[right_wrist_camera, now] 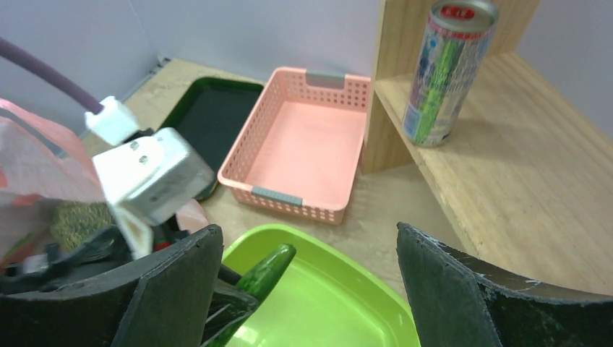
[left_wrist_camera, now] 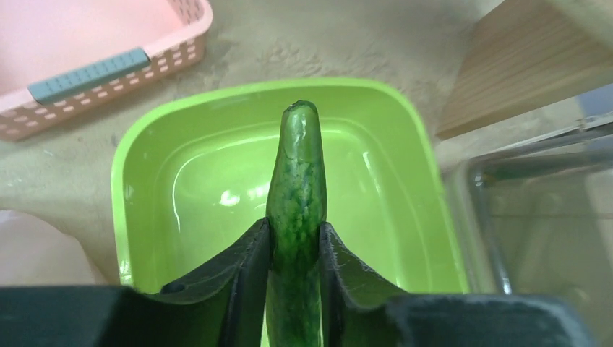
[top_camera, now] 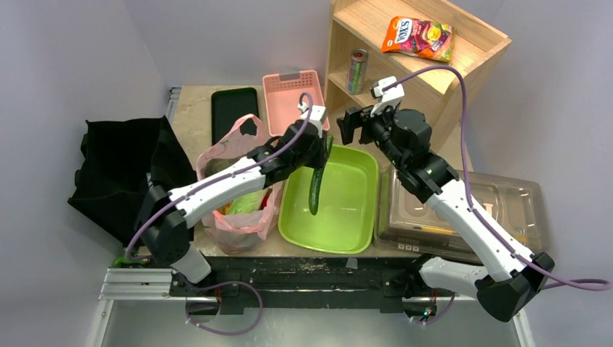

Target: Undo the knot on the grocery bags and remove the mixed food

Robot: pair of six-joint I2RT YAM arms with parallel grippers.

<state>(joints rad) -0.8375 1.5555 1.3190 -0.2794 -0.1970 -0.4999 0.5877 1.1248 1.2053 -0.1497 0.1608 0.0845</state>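
My left gripper [top_camera: 322, 147] is shut on a long dark green cucumber [top_camera: 316, 189] and holds it hanging over the green tub [top_camera: 358, 217]. In the left wrist view the cucumber [left_wrist_camera: 298, 188] sits between both fingers, its tip over the tub [left_wrist_camera: 181, 181]. The pink plastic bag [top_camera: 235, 148] stands open left of the tub, with green and pale food inside. No knot shows. My right gripper [top_camera: 350, 124] is open and empty above the tub's far edge; its view shows the cucumber [right_wrist_camera: 264, 272] and the tub [right_wrist_camera: 340, 303] below.
A pink basket [top_camera: 293, 94] and a black tray [top_camera: 233, 108] lie at the back. A wooden shelf [top_camera: 434, 72] holds a striped can [top_camera: 357, 70] and a snack packet [top_camera: 419, 36]. A clear lidded box [top_camera: 463, 210] sits right of the tub. Black cloth [top_camera: 119, 170] lies left.
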